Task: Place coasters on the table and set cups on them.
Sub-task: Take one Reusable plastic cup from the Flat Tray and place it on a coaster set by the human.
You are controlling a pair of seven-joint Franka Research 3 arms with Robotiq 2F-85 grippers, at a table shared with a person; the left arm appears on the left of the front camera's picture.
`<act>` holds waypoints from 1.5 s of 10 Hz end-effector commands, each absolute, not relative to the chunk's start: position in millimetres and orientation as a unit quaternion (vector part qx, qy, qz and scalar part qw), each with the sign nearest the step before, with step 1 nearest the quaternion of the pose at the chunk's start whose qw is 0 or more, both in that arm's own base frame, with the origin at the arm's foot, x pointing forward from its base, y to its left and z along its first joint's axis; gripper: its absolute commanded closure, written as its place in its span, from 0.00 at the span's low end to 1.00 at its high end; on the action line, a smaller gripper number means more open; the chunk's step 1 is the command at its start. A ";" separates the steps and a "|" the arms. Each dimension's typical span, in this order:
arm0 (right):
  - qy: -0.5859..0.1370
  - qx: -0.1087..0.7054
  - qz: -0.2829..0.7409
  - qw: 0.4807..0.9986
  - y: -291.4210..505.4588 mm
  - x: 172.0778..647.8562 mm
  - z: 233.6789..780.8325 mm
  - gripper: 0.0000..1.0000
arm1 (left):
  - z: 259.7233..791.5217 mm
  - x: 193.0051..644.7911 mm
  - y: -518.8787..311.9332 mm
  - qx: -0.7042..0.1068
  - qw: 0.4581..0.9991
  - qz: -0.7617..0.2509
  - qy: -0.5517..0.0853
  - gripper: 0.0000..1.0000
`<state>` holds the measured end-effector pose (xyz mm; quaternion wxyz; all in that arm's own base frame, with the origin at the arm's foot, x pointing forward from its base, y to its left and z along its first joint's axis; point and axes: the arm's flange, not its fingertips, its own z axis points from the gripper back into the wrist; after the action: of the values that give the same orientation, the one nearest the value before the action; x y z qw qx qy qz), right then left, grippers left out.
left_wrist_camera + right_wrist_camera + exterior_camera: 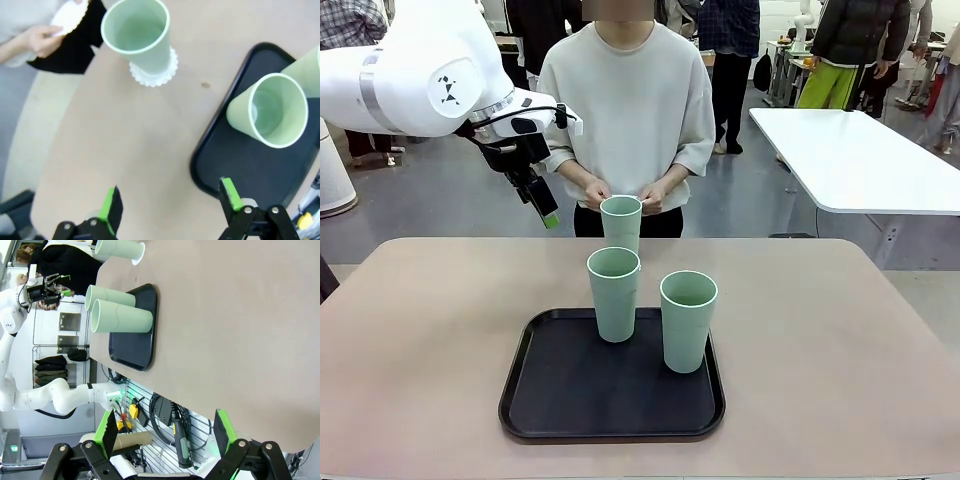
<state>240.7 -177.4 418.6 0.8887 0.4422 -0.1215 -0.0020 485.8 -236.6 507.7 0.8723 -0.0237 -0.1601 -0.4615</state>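
Note:
One mint-green cup point(621, 218) stands at the table's point(420, 330) far edge on a white scalloped coaster point(156, 74), right in front of the person. Two more cups point(614, 290) point(688, 320) stand upright on the black tray point(570, 400). The person's hand holds another white coaster point(67, 17) off the table's edge. My left gripper point(542, 205) hangs open in the air above the far left of the table, and its green pads point(109, 207) frame bare tabletop. My right gripper point(166, 432) is open and holds nothing, back past the table's near edge.
The person stands close against the far edge with both hands point(620, 195) near the far cup. A white table point(860, 160) stands behind at the right. Bare tabletop point(840, 330) lies on both sides of the tray. Cables and tools point(165, 420) sit below my right gripper.

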 end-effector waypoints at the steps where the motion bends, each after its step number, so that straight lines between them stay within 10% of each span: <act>1: -0.128 0.450 -0.001 0.884 -178.2 242.1 417.7 0.00 | 508.6 482.5 -233.8 -0.019 0.868 -0.469 -0.160 0.00; 3: -0.128 0.450 -0.001 0.884 -178.2 242.1 417.7 0.00 | 507.7 485.8 -236.6 -0.023 0.872 -0.462 -0.160 0.00; 7: -0.128 0.450 -0.001 0.884 -178.2 242.1 417.7 0.00 | 522.8 431.2 -137.9 -0.288 0.909 -0.281 -0.110 0.00; 15: -0.128 0.450 -0.001 0.884 -178.2 242.1 417.7 0.00 | 485.2 407.6 113.2 -0.571 0.792 -0.115 -0.185 0.00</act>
<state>240.5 -178.6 418.2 0.8887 0.4421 -0.1210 -0.0041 394.1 110.3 490.3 0.8092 -0.5478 -0.1803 -0.1120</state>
